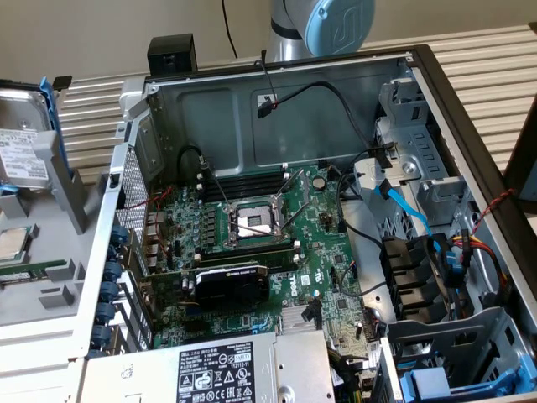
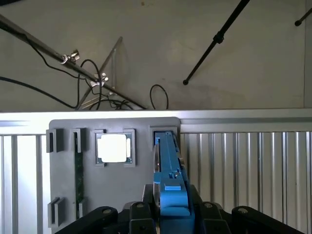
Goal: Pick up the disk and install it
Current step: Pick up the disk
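We see the gripper (image 2: pixel 168 214) closed on the disk (image 2: pixel 168 170). Its black fingers (image 2: pixel 141 214) press on both sides of the disk's blue frame. From the wrist view we look along the thin edge of the disk. It stands up on its edge. Its far end sits in a slot of the grey holder (image 2: pixel 117 185).

In the same holder, just beside the disk, a small square silver chip (image 2: pixel 113 147) lies flat in its own pocket. A thin green memory stick (image 2: pixel 78 175) stands in a narrow slot on the other side of the chip. The holder rests on a table made of metal slats (image 2: pixel 243 170).

In the exterior view, the disk (image 1: pixel 23 138) is at the far left, upright, with its white label facing us. The chip (image 1: pixel 13 243) lies nearer to us on the holder.

On the exterior view's right of the holder is the open computer case (image 1: pixel 470 109). The green board (image 1: pixel 319 227) lies flat inside it. The grey power box (image 1: pixel 218 369) with a black-and-white label is at the near edge of the case. The robot arm (image 1: pixel 331 25) rises behind the far wall of the case.
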Controlling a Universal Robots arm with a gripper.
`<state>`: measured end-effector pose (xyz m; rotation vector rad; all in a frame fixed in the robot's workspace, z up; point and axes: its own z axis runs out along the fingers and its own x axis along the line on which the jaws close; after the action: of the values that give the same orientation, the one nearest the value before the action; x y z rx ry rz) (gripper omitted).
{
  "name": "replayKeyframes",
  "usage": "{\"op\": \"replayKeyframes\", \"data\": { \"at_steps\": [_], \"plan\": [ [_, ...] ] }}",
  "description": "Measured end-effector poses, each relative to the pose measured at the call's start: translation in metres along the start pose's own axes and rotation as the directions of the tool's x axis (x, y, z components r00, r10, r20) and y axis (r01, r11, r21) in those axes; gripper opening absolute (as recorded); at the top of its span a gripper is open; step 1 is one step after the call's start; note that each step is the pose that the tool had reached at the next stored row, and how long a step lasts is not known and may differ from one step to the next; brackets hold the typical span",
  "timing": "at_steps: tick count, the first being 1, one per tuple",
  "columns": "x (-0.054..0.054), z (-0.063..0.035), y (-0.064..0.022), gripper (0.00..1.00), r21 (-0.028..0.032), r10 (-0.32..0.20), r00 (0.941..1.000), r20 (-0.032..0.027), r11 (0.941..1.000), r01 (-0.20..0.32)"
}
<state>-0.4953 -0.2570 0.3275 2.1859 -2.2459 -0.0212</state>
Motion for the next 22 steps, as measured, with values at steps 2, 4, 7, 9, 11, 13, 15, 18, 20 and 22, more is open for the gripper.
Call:
{"op": "replayKeyframes", "data": {
  "at_steps": [2,4,7,9,11,13,15,18,20,22],
  "plan": [
    [0.0,-0.0041,0.0001,0.37,0.0003,0.0,1.0,-0.0009,1.0,0.0],
    [-0.001,-0.0082,0.0002,0.37,0.0005,0.0,1.0,-0.0022,1.0,0.0],
    [-0.001,-0.0168,0.0003,0.37,0.0013,0.0,1.0,-0.0044,1.0,0.0],
    [-0.002,-0.0244,0.0004,0.37,0.0016,0.0,1.0,-0.0063,1.0,0.0],
    [-0.002,-0.0326,0.0005,0.37,0.0022,0.0,1.0,-0.0082,1.0,0.0],
    [-0.002,-0.0411,0.0007,0.37,0.003,0.0,1.0,-0.0095,1.0,0.0],
    [-0.003,-0.0496,0.0007,0.37,0.0039,0.0,0.9999,-0.0101,1.0,0.0],
    [-0.003,-0.0605,0.0002,0.37,0.0065,0.0,0.9999,-0.0102,1.0,0.0],
    [-0.003,-0.0674,-0.0003,0.37,0.0085,0.0,0.9999,-0.0102,1.0,0.0],
    [-0.004,-0.0742,-0.001,0.37,0.0106,0.0,0.9999,-0.0102,0.9999,0.0]
  ]
}}
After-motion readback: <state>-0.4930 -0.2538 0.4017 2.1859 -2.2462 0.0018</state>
